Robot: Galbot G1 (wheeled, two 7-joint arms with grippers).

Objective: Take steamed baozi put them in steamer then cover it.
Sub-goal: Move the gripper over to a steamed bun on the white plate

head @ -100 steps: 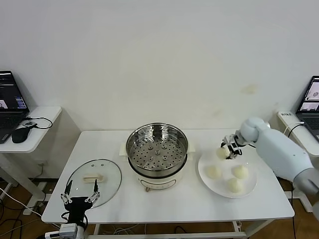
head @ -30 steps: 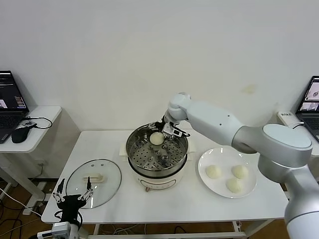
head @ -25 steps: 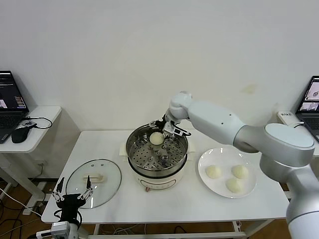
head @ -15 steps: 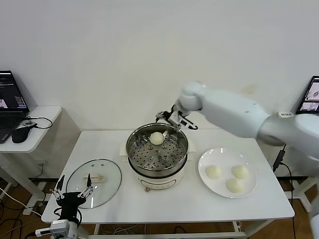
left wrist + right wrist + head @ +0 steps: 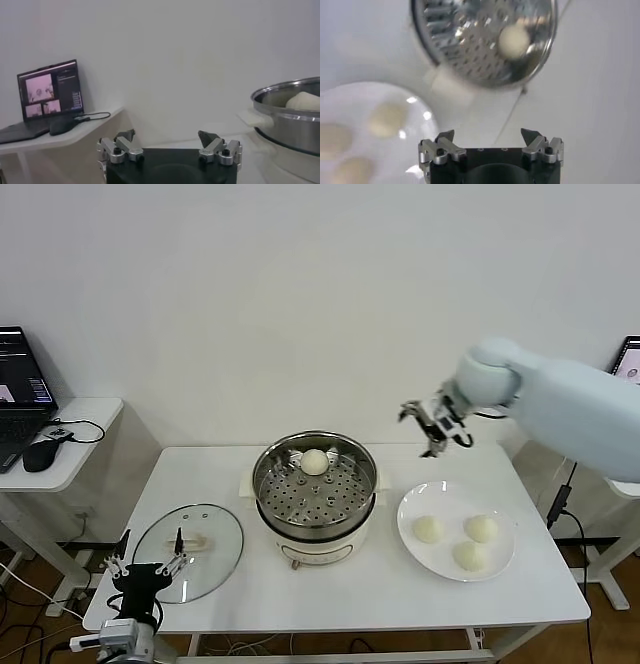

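The baozi (image 5: 315, 462) are cream-white, one in the shiny steel steamer (image 5: 315, 483) with its hole-dotted floor and cream base, three on a white plate (image 5: 457, 529) toward the counter's right edge. Near the left front corner, the clear cover (image 5: 188, 551) has a cream handle.

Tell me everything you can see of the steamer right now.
The round shiny stainless-steel steamer basket has a perforated floor and sits upright on a cream-white pot base with side handles, mid-table. It is uncovered. One cream-white bun rests inside near the far wall. No gripper touches it.
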